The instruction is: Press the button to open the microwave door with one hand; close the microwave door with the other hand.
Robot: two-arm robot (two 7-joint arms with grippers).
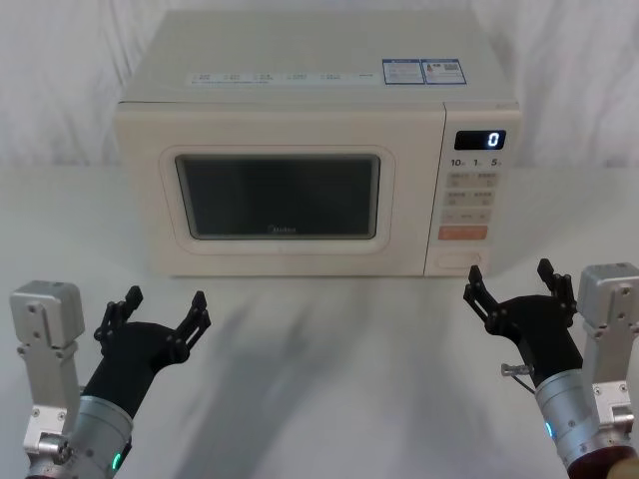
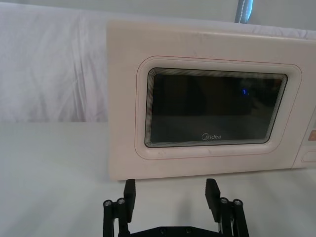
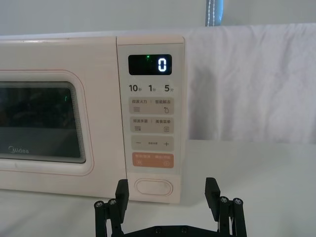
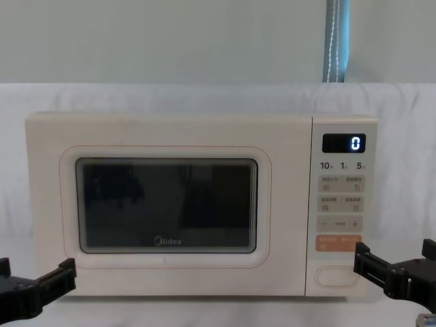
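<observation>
On the bench: microwave door [image 1: 278, 200], shut, rigid (push, don't grip); button [image 3: 154, 186], stiff-sprung, before right claw [image 3: 167, 191]; both claws spread, left claw [image 2: 170, 193] included.

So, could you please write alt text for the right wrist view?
The right gripper, jaws open, hovers before the closed cream microwave door, level with the wide pill-shaped cream button under the orange key; display reads 0.

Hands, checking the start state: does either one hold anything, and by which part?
Nothing is held. The left hand and right hand are open, short of the microwave door.
</observation>
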